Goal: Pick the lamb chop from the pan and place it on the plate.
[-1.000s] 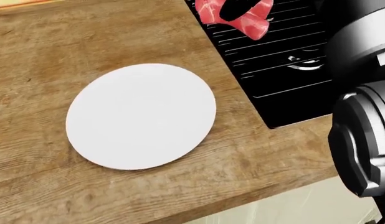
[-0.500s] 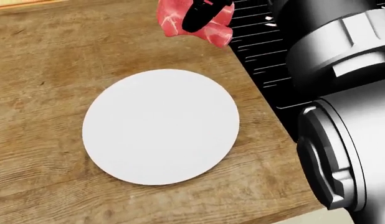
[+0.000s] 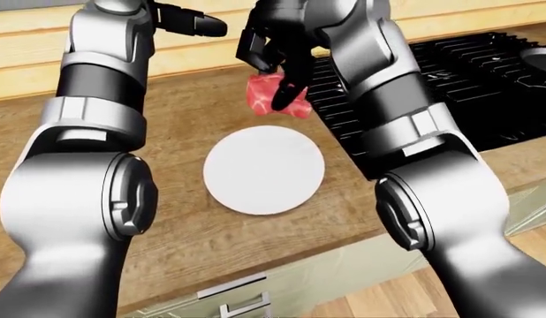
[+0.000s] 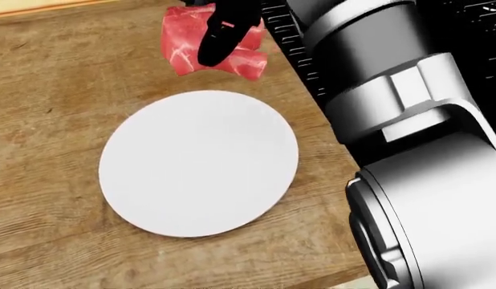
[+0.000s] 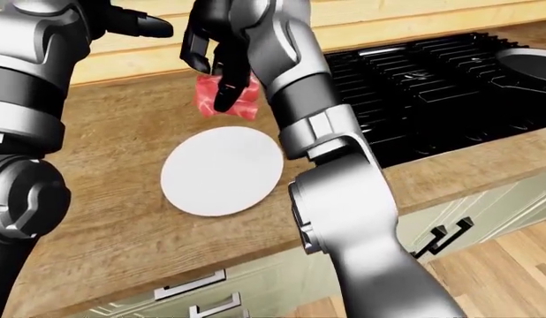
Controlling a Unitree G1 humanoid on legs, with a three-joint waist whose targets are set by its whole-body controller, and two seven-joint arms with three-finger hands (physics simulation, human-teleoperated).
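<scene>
The right hand (image 3: 274, 63) grips the lamb chop (image 4: 210, 49) in closed black fingers, holding it above the wooden counter (image 4: 47, 90) just past the white plate's (image 4: 198, 162) top edge. The left hand (image 3: 194, 23) hovers apart, its grip unclear.

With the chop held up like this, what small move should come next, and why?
Probably carry the right hand a little further toward the bottom of the head view. The lamb chop, gripped in its fingers, hangs over bare wood just past the top rim of the plate, not yet above it, so releasing now would likely miss.
</scene>
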